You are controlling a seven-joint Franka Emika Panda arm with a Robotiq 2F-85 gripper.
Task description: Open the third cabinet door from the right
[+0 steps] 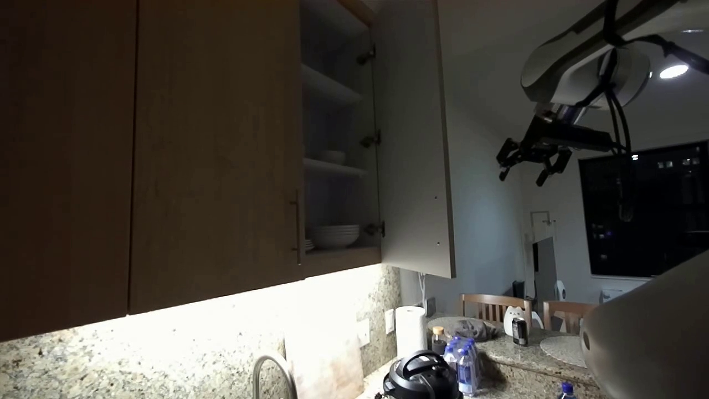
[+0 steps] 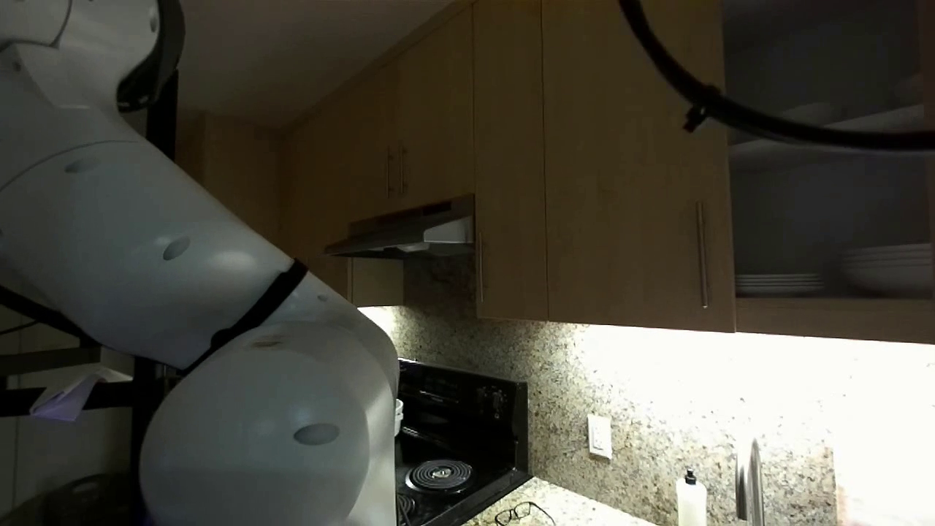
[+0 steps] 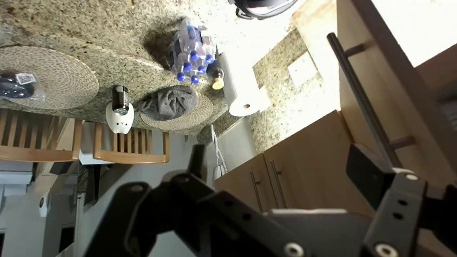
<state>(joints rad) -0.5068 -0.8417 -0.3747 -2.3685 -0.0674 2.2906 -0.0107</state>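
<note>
While the end effector (image 1: 522,178) hangs at upper right in an exterior view, its 2 fingers (image 1: 561,160) stand wide apart and hold nothing. Rightmost cabinet door: open, swung outward, pale inner face exposed; 3 hinges (image 1: 370,139) on the cabinet side, 2 small holes (image 1: 438,244) near the free edge. Wrist view inverted; it shows this door's metal bar handle (image 3: 362,96) on the wood outer face. 1 finger overlaps an end of the handle there, contact not determinable from that angle; the exterior view shows a gap between end effector and door. Cabinet shelves (image 1: 338,168) visible in both exterior views; bottom level carries stacked bowls (image 1: 335,236) with stacked plates (image 2: 778,283) to their left. Adjacent wider door (image 1: 221,138): closed, slim pull (image 1: 298,227) low on its right edge. Tabletop (image 1: 374,382) below carries a black pressure cooker (image 1: 424,378), blue-capped water bottles (image 1: 465,368) just beside it, and an upright paper towel roll (image 1: 411,332). Farther back: black can (image 1: 519,331), standing, and crumpled gray towel (image 3: 176,103) on a round woven placemat (image 3: 203,110).
</note>
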